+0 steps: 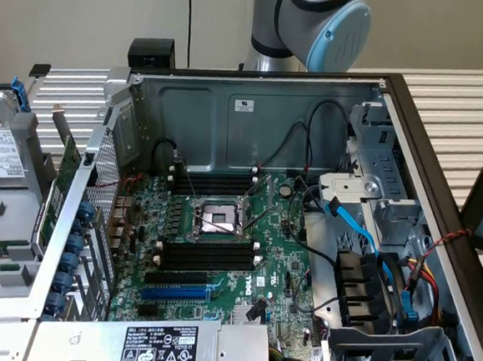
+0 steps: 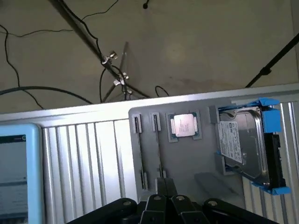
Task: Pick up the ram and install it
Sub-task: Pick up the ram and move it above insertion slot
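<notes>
The ram (image 2: 158,151) shows as a thin dark stick standing on edge in a holder of the grey parts tray (image 2: 196,161). In the wrist view my gripper (image 2: 166,183) hangs above that tray, close to the near end of the ram. Its black fingers are shut together with nothing visibly between them. In the open computer case, long black memory slots (image 1: 209,256) lie on both sides of the processor socket (image 1: 215,219) on the green motherboard (image 1: 280,275). Above the case's back wall stands the arm's grey and blue joint (image 1: 329,24).
On the tray lie a processor chip (image 2: 183,126) and a hard drive in a blue caddy (image 2: 247,147). At the exterior view's left, a green card with a metal bracket (image 1: 60,185) leans beside the case. Blue and black cables (image 1: 363,232) crowd the drive bays.
</notes>
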Available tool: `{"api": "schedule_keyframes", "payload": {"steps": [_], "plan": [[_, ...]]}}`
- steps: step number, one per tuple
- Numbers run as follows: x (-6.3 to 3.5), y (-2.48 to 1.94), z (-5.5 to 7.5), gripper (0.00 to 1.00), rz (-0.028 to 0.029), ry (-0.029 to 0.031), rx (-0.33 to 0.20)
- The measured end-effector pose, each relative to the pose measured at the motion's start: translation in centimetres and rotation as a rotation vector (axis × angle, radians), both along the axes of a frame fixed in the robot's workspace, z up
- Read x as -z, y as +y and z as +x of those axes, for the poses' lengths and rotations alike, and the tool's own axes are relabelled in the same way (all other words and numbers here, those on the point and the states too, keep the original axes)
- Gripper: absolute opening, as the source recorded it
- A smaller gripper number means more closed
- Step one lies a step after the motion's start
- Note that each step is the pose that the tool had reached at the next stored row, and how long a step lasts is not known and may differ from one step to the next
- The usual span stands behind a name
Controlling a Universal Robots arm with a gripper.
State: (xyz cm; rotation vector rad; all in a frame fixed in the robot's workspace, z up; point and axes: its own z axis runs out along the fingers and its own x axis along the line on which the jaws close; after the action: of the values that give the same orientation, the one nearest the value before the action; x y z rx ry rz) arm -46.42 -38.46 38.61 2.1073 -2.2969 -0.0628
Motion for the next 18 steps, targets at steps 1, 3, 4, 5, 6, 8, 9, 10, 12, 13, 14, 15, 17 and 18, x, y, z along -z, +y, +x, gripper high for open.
{"api": "schedule_keyframes", "payload": {"steps": [1, 3, 4, 5, 6, 8, 9, 10, 12, 13, 14, 15, 17, 18], "plan": [[0.01, 0.00, 0.00, 0.10, -0.0007, -0.0003, -0.018], [0.00, 0.00, 0.00, 0.10, -0.0017, -0.0039, -0.052], [0.01, 0.00, 0.00, 0.10, -0.0018, -0.0070, -0.067], [0.02, 0.00, 0.00, 0.10, -0.0019, -0.0105, -0.080], [0.03, 0.00, 0.00, 0.10, -0.0020, -0.0150, -0.092], [0.03, 0.00, 0.00, 0.10, -0.0032, -0.0248, -0.113], [0.04, 0.00, 0.01, 0.10, -0.0039, -0.0274, -0.119], [0.05, 0.00, 0.03, 0.10, -0.0044, -0.0297, -0.125], [0.05, 0.00, 0.03, 0.10, -0.0045, -0.0305, -0.127], [0.05, 0.00, 0.03, 0.10, -0.0046, -0.0305, -0.127], [0.05, 0.00, 0.03, 0.10, -0.0046, -0.0304, -0.127], [0.04, 0.00, 0.03, 0.10, -0.0046, -0.0304, -0.128], [0.10, 0.01, 0.09, 0.10, -0.0064, -0.0307, -0.127], [0.15, 0.01, 0.14, 0.10, -0.0085, -0.0323, -0.128]]}}
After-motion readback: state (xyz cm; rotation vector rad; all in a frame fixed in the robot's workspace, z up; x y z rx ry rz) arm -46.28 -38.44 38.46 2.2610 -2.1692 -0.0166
